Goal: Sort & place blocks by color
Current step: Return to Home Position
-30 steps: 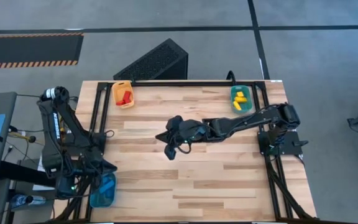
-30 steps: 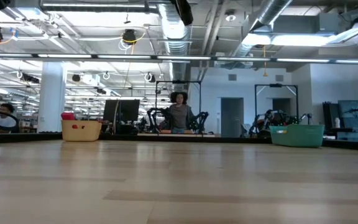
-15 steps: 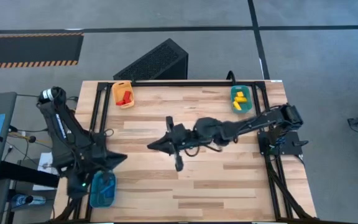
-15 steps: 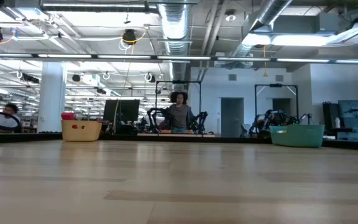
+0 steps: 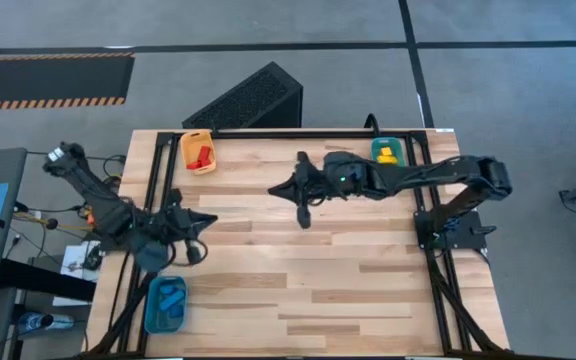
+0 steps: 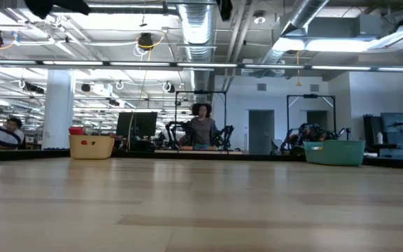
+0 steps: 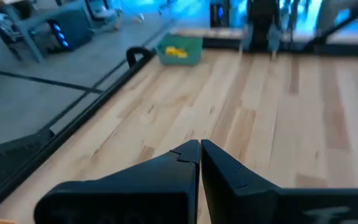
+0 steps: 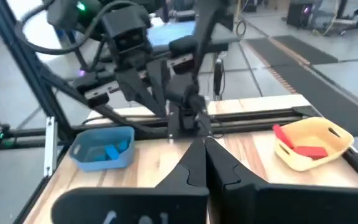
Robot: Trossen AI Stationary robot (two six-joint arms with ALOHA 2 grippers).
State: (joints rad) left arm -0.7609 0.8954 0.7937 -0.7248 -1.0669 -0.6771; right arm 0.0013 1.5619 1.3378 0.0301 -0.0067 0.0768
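No loose block shows on the table. Red blocks (image 5: 202,154) lie in the orange bin (image 5: 197,138) at the far left, yellow blocks (image 5: 387,155) in the green bin (image 5: 373,160) at the far right, and blue blocks (image 5: 171,297) in the blue bin (image 5: 152,320) at the near left. My left gripper (image 5: 211,217) is shut and empty, above the table's left side, beyond the blue bin; it also shows in the left wrist view (image 7: 199,144). My right gripper (image 5: 273,188) is shut and empty, above the table's middle toward the far edge, pointing left; it also shows in the right wrist view (image 8: 204,142).
A black slotted box (image 5: 248,98) stands on the floor beyond the table's far edge. Black frame rails (image 5: 158,180) run along the table's left, far and right sides. In the low view a person (image 6: 201,130) stands in the room behind the table.
My left gripper has gone from above the blue bin toward the far edge and a little right, fingers still shut. My right gripper has swung from the table's middle toward the far edge and right, still pointing left.
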